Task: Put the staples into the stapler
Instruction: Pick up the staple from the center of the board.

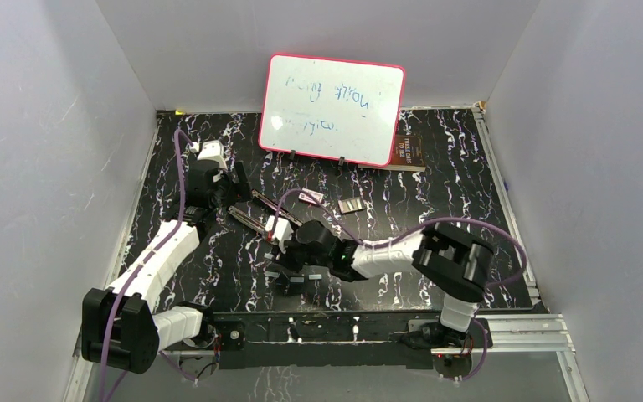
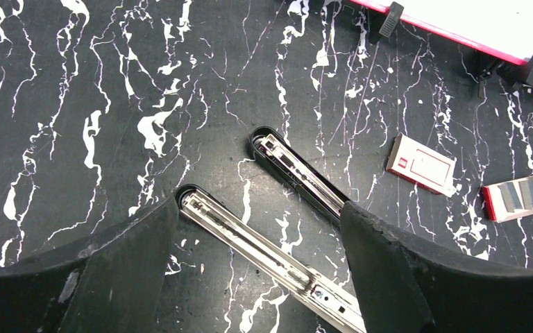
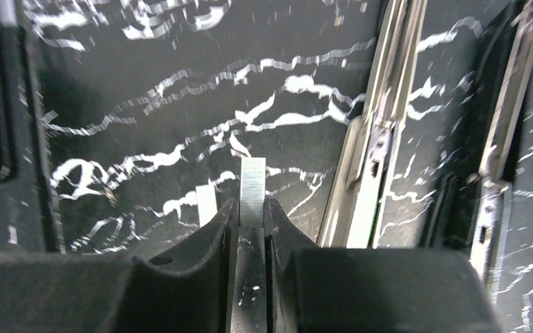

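Observation:
The stapler (image 1: 259, 213) lies hinged open on the black marbled table, with its shiny metal rail (image 2: 264, 250) facing up and a second, black stapler lying open beside it. My left gripper (image 2: 260, 211) hangs open well above the two front tips, one finger on each side and touching nothing. My right gripper (image 3: 252, 208) is shut on a short silvery strip of staples (image 3: 252, 191), which sticks out past the fingertips. It is held just left of the rail (image 3: 382, 139). A second strip (image 3: 207, 203) lies on the table beside the fingers.
A small white box with a red label (image 2: 422, 164) and an open red-edged tray of staples (image 2: 517, 198) lie right of the stapler. A whiteboard (image 1: 332, 109) stands at the back. A few short strips of staples lie near the front, under the right arm.

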Tool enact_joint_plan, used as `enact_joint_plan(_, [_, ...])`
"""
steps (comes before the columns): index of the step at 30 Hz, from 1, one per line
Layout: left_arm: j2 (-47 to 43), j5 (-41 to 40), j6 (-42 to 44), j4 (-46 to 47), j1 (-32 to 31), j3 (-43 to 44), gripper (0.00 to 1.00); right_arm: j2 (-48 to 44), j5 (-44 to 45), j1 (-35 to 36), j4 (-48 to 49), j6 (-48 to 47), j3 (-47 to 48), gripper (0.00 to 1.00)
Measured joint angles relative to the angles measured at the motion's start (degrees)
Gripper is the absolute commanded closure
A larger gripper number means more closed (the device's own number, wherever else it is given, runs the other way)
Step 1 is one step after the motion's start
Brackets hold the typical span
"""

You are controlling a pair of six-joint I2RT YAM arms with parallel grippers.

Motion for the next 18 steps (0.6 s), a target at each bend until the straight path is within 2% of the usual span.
enact_joint_plan(1, [0.0, 0.2, 0.0, 0.1, 0.0, 0.0, 0.03, -1.4, -0.1, 0.0, 0.1, 0.1, 0.0, 1.0])
enact_joint_plan(2, [0.0, 0.3, 0.0, 0.2, 0.0, 0.0, 0.02, -2.8, -0.1, 0.0, 0.2, 0.2, 0.0, 1.0])
enact_joint_plan(9, [0.0, 0.5, -1.4, 0.3, 0.0, 0.0, 0.02, -10.1, 1.5, -0.5, -2.2, 0.1, 0.0, 1.0])
enact_joint_plan(18, [4.8, 0.3, -1.9, -3.2, 1.0, 5.1, 0.02, -11.4, 5.2, -4.9, -15.6, 2.2, 1.9, 1.0])
